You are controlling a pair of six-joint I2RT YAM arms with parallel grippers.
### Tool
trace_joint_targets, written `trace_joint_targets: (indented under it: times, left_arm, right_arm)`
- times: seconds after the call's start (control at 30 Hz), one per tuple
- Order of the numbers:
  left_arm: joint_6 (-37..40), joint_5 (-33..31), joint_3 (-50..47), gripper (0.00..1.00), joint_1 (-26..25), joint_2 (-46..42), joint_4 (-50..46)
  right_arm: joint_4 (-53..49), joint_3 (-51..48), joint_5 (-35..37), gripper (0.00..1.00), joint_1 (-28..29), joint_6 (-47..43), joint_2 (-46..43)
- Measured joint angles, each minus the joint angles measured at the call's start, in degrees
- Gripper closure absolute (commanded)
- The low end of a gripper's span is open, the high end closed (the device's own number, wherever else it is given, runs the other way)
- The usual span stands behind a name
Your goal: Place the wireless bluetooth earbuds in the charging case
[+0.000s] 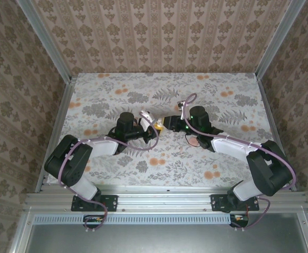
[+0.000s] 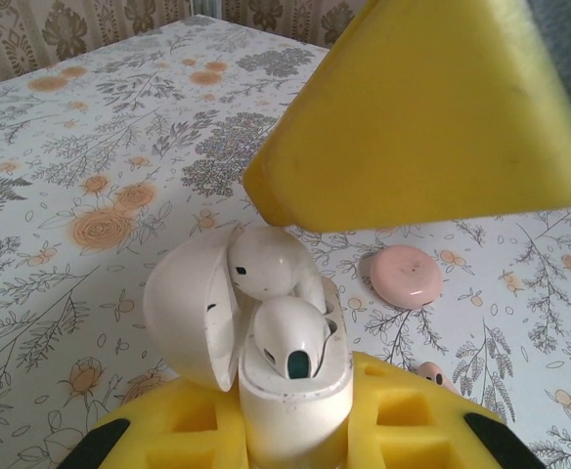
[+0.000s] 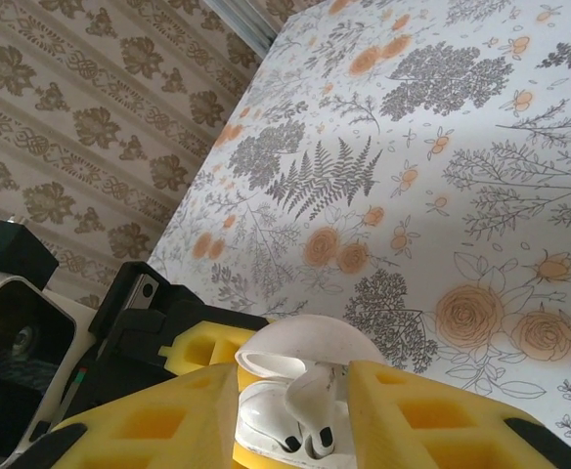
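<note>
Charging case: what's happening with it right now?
The left gripper holds the charging case, lid open, with one earbud seated. The right gripper is at the case, its fingers either side of the second earbud at its mouth; whether they grip it is unclear. A pink disc lies on the table.

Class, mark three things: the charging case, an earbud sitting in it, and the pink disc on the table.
charging case [image 2: 295, 415], left wrist view, front wall.
earbud [image 2: 284, 329], left wrist view, rounded head.
pink disc [image 2: 406, 277], left wrist view, top face.
</note>
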Motion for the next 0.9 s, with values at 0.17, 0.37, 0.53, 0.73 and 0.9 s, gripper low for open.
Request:
trace_joint_targets:
  times: [0.17,0.37,0.53,0.73,0.9]
  left_arm:
    - [0.8,0.0,0.0,0.92,0.0,-0.7,-0.1]
    - [2.2,-0.6,-0.5,0.93,-0.2,-2.0,-0.2]
    - [4.1,-1.6,-1.4,0.93,-0.3,-3.5,-0.1]
    - [6.4,-3.4,-2.8,0.93,-0.5,-5.0,0.1]
    - [7.5,-4.3,-3.6,0.93,-0.7,-5.9,0.9]
  right_arm:
    - [-0.2,0.0,-0.7,0.63,-0.2,0.2,-1.7]
    - [-3.9,0.2,-1.3,0.63,-1.1,0.6,-6.4]
    - [-8.1,0.5,-2.3,0.64,-1.9,1.8,-8.9]
    - [-13.0,0.5,-2.8,0.63,-2.1,2.2,-12.7]
    - [-15.8,0.8,-3.5,0.63,-2.1,3.3,-14.4]
